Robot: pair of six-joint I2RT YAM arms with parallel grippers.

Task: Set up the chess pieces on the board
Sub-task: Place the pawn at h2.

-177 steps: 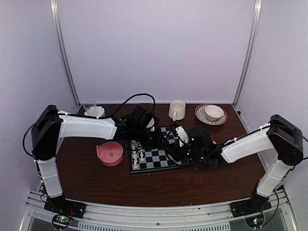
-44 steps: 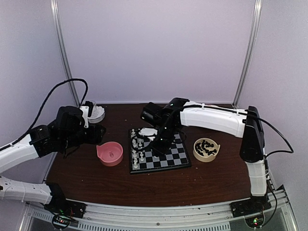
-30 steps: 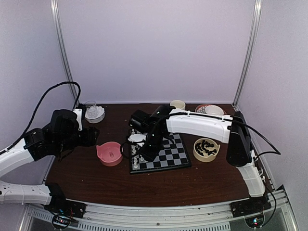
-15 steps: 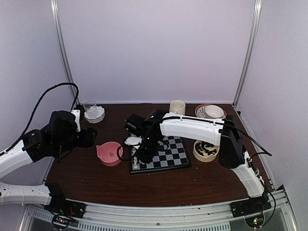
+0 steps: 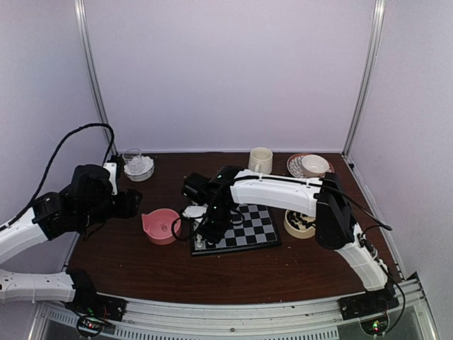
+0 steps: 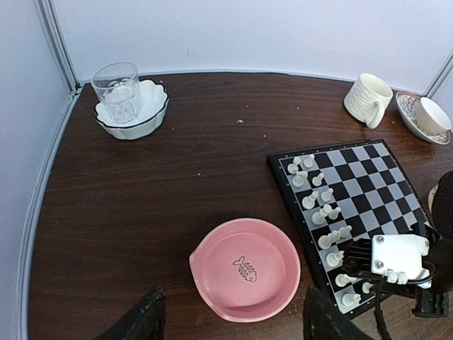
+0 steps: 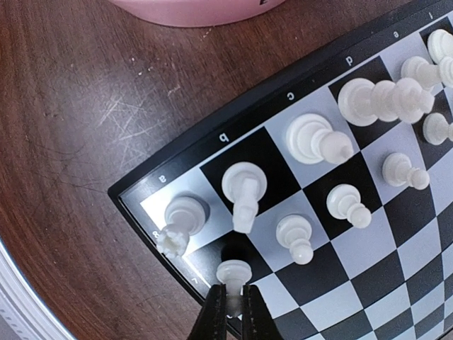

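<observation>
The board (image 5: 253, 228) lies mid-table, with white chess pieces (image 6: 318, 205) in two files along its left side. My right gripper (image 7: 232, 294) is shut on a white pawn (image 7: 234, 273), which it holds over a dark square by the board's (image 7: 396, 234) near-left corner. A rook (image 7: 185, 212) and a knight (image 7: 244, 188) stand beside that square. From above, the right gripper (image 5: 203, 234) hangs low over that corner. My left gripper (image 6: 237, 329) is open and empty, its fingers (image 6: 145, 319) spread above the near rim of the pink bowl. Black pieces sit in a cream bowl (image 5: 301, 221).
An empty pink bowl (image 5: 161, 225) sits left of the board. A glass in a white scalloped bowl (image 6: 120, 88) stands at the back left. A cream mug (image 5: 260, 160) and a cup on a saucer (image 5: 311, 165) stand at the back right.
My right arm has swung leftward across the board and come down over its near-left corner, still holding the pawn. The left arm has drawn back leftward from over the board.
</observation>
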